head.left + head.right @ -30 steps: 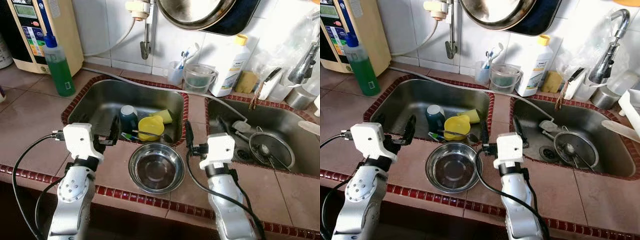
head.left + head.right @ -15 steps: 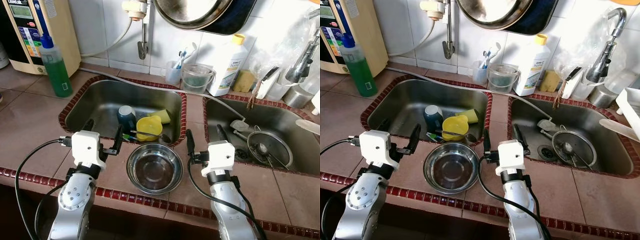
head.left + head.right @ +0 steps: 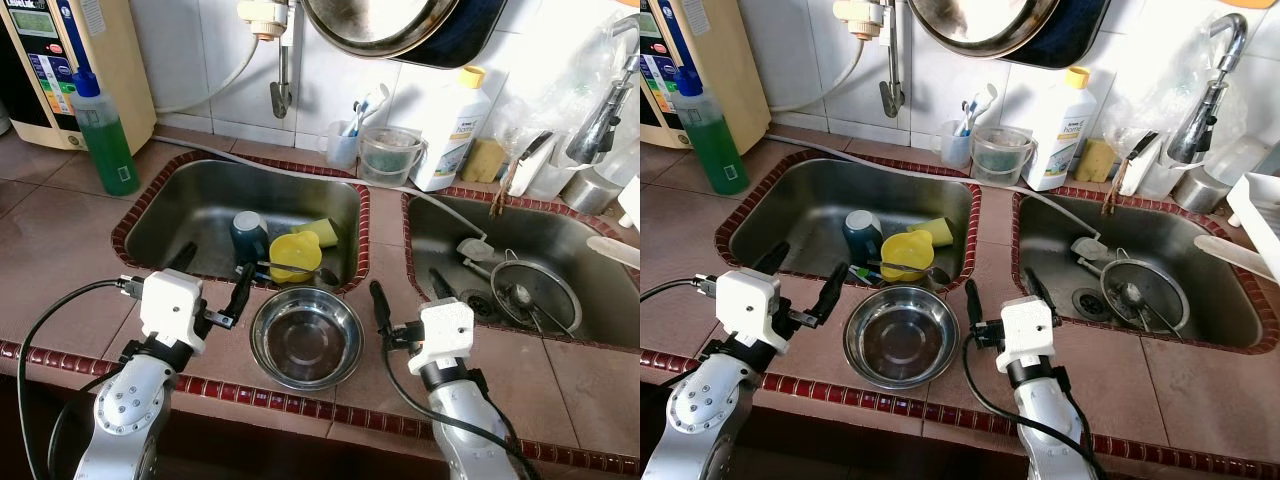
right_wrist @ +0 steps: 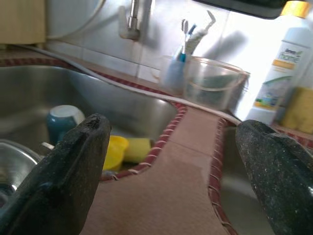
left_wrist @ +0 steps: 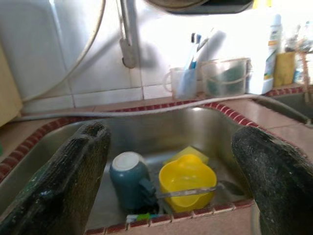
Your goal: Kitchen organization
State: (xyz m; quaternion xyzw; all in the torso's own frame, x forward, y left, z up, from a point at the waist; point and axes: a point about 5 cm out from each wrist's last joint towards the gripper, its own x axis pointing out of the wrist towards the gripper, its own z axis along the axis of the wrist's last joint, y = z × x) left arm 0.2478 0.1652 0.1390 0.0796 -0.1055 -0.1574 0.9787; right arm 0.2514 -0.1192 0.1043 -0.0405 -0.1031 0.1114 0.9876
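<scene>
A steel bowl (image 3: 306, 335) stands on the tiled counter at the front rim of the left sink (image 3: 170, 215). Inside that sink a teal mug (image 3: 247, 235) sits upside down beside a yellow cup (image 3: 293, 258) with a spoon across it, and a yellow sponge (image 3: 322, 230) lies behind them. My left gripper (image 3: 212, 275) hovers open just left of the bowl, over the sink's front rim. My right gripper (image 3: 408, 293) is open just right of the bowl, above the strip between the two sinks. Neither holds anything.
The right sink (image 3: 590, 330) holds a round strainer lid (image 3: 530, 295) and utensils. Along the back stand a green soap bottle (image 3: 103, 135), a toothbrush cup (image 3: 347, 148), a clear jug (image 3: 388, 155) and a white bottle (image 3: 450, 130). A large pan (image 3: 400, 25) hangs overhead.
Both grippers have drawn back toward the counter's front edge, staying open. The view has shifted slightly; the bowl and the sink items are unmoved.
</scene>
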